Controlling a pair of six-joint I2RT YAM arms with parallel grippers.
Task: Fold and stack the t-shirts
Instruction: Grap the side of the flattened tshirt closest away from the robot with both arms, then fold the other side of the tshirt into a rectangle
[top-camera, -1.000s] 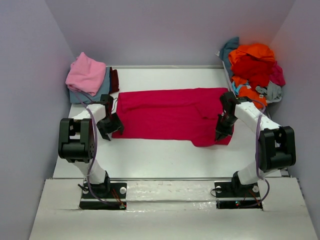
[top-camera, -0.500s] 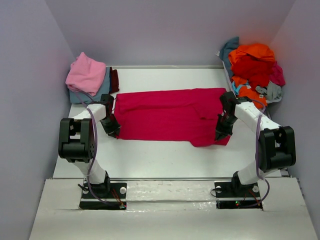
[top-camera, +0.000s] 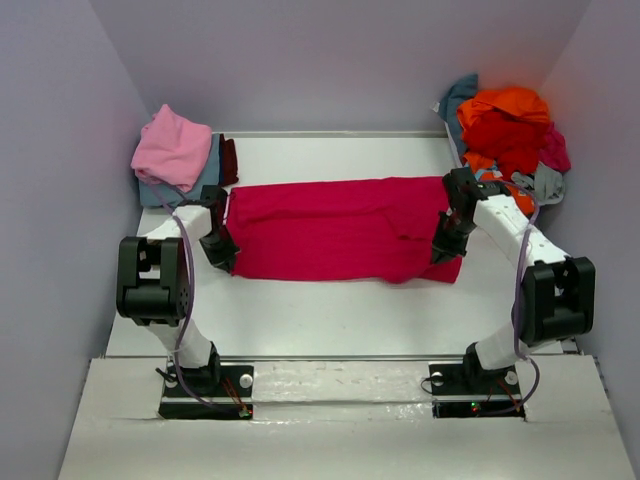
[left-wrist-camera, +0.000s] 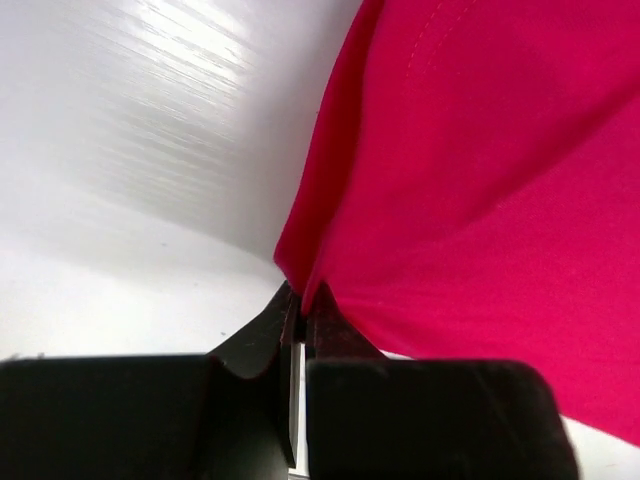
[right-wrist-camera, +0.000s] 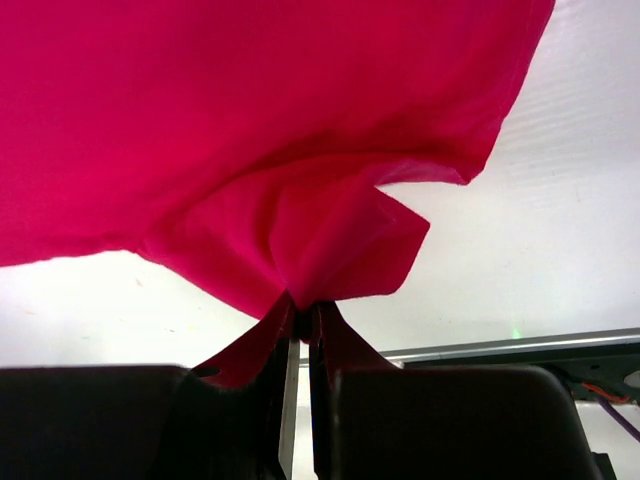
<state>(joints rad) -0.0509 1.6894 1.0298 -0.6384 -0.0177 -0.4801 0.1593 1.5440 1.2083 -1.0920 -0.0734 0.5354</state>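
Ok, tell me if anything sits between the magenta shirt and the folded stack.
Nothing visible: the left gripper and right gripper hold the shirt by its ends, jaws shut; only bare table lies between it and the stack.

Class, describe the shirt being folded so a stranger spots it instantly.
On the table, between the folded stack far left and the heap far right, lies a magenta shirt. It alone is spread flat, the left gripper and right gripper pinching its ends.

left gripper (left-wrist-camera: 300, 300) pinched tight on the t-shirt (top-camera: 330, 230) edge. right gripper (right-wrist-camera: 303, 305) clamped on its other end. both arms reach forward, elbows bent, wrists angled down.
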